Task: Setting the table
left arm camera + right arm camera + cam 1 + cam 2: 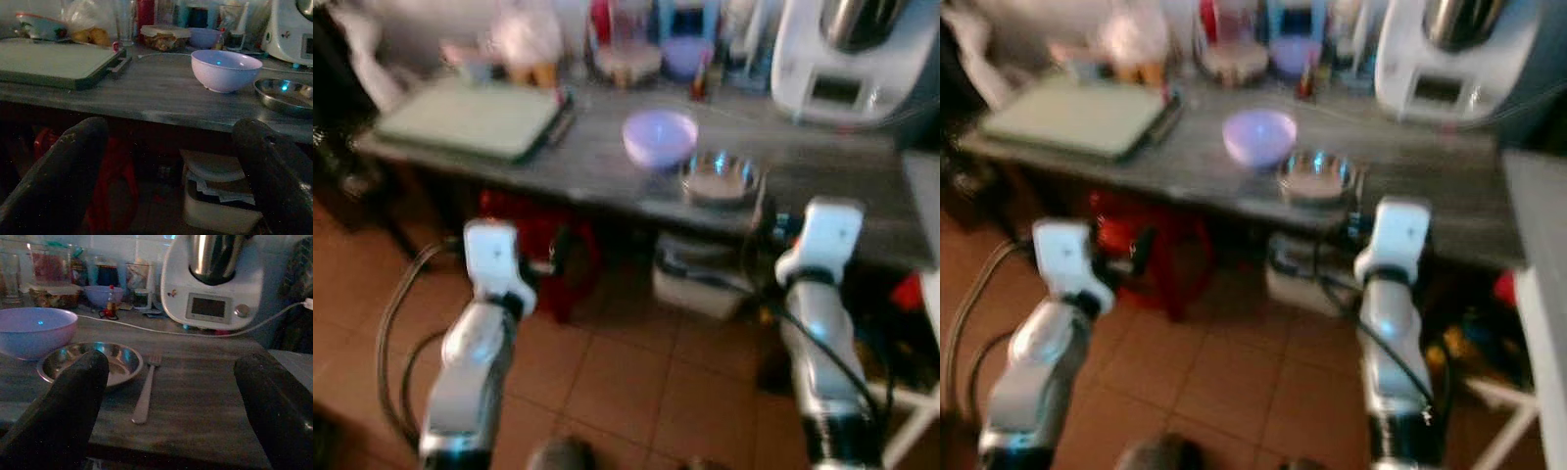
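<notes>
Right wrist view is showing the fork [145, 394] lying on the grey table [205, 406] just beside the steel plate [90, 363], the lilac bowl [34, 330] behind, while both grippers, right gripper [171, 406] and left gripper [168, 169], are hovering wide open before the table edge.

I am looking for words and numbers, and I am not finding any I can read. The white kitchen machine [220, 289] is showing a small dark screen [207, 307] at about 1 o'clock, but it is staying blank.
</notes>
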You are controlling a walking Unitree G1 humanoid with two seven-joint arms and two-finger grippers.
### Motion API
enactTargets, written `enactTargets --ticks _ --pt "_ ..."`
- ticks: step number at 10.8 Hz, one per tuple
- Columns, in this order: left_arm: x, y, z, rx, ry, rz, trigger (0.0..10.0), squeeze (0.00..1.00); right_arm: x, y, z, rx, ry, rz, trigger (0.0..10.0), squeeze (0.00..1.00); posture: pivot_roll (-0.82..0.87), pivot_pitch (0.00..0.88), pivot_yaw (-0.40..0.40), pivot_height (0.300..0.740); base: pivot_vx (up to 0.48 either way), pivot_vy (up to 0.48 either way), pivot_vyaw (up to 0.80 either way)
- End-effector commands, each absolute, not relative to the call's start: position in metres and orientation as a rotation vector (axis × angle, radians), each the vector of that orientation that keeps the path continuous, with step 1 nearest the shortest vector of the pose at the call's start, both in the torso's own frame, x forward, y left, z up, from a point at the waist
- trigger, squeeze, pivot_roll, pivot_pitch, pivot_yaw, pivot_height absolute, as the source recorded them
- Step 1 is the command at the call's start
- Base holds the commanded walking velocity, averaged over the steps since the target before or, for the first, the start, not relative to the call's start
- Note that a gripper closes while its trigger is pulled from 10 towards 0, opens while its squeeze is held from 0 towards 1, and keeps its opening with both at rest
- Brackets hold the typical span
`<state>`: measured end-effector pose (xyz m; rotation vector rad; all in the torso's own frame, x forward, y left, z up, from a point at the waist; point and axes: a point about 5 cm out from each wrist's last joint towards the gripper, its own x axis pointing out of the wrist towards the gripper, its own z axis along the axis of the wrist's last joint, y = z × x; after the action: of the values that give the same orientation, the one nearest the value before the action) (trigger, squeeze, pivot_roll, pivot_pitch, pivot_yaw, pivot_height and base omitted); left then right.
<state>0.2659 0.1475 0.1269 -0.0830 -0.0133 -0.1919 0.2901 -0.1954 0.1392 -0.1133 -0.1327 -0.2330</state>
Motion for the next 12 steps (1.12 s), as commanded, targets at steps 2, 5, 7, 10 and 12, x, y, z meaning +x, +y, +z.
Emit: enactTargets --ticks 2,5,7,10,12 --pt "0.261 0.149 0.124 -0.073 0.007 -0.191 10.0 0.00 0.282 -0.203 0.129 -0.093 -0.091 -0.273 10.0 0.00 0.02 0.067 0.031 0.740 -0.379 0.000 0.00" --pt "0.264 0.149 0.126 -0.060 0.001 -0.207 10.0 0.00 0.285 -0.203 0.132 -0.104 -0.096 -0.262 10.0 0.00 0.01 0.072 0.022 0.740 -0.335 0.000 0.00" --pt "0.264 0.149 0.121 -0.060 0.008 -0.203 10.0 0.00 0.285 -0.203 0.131 -0.103 -0.097 -0.262 10.0 0.00 0.00 0.058 0.008 0.740 -0.285 0.000 -0.28" --pt "0.259 0.141 0.116 -0.109 0.019 -0.234 10.0 0.00 0.282 -0.202 0.131 -0.119 -0.088 -0.227 10.0 0.00 -0.02 0.079 0.000 0.740 -0.099 0.000 -0.80" --pt "0.256 0.140 0.118 -0.079 0.004 -0.260 10.0 0.00 0.284 -0.196 0.137 -0.101 -0.116 -0.219 10.0 0.00 -0.01 0.097 0.018 0.740 0.000 -0.240 0.00"
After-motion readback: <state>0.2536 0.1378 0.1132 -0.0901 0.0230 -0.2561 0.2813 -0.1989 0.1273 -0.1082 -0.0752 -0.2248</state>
